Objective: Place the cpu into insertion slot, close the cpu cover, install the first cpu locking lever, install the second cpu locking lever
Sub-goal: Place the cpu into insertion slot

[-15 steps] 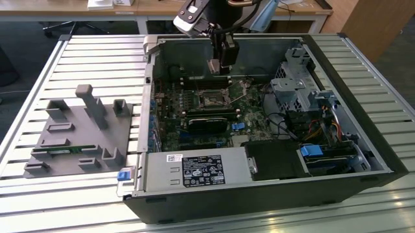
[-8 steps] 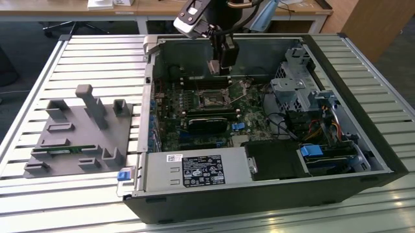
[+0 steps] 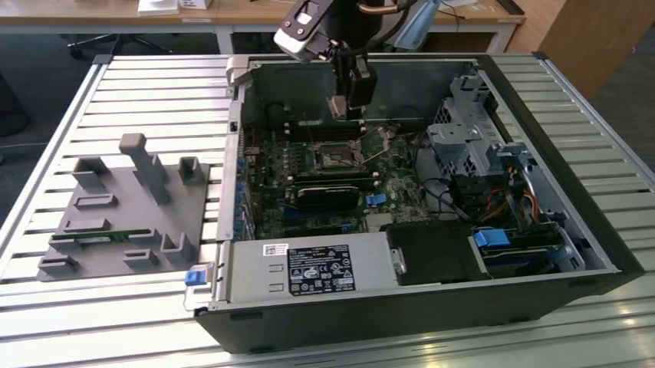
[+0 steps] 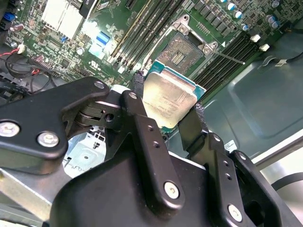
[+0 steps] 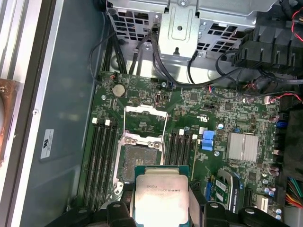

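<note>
While the claw [image 4: 166,108] grips one cpu [image 5: 160,195], one insertion slot [image 5: 134,163] sits uncovered.

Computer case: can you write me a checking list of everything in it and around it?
Surface: slatted metal table, carrying the open computer case.
Job's things: cpu held above the board, near the empty insertion slot; cpu cover swung open.
Clutter: grey plastic fixture block beside the case.
Pincer: shut on the cpu's edges.
Cables: black and coloured wires by the drive cage.
Surroundings: wooden desk behind the table.
</note>
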`<state>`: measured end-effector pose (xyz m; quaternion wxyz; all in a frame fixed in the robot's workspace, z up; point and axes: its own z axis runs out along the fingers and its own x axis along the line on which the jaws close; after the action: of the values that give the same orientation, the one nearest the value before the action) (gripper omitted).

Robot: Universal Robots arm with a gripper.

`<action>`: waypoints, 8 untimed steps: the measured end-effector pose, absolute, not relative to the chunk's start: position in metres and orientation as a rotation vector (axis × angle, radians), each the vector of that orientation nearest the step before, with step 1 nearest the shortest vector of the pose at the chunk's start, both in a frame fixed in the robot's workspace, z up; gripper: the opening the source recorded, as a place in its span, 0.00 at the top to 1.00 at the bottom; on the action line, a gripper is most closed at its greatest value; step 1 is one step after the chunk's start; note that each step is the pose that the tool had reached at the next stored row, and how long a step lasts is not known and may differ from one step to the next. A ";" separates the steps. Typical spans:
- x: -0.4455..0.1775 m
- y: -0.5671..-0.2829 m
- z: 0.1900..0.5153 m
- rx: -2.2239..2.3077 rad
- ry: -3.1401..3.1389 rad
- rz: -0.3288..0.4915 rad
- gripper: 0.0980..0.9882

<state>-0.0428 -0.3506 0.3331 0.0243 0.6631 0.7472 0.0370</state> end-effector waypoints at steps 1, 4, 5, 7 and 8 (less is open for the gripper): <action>-0.043 -0.351 0.333 2.052 2.312 0.115 0.50; -0.043 -0.351 0.332 2.051 2.312 0.115 0.50; -0.043 -0.351 0.332 2.051 2.312 0.115 0.50; -0.043 -0.351 0.332 2.052 2.312 0.115 0.50; -0.043 -0.351 0.331 2.051 2.312 0.115 0.50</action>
<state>-0.0428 -0.3506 0.3314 0.0243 0.6631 0.7472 0.0370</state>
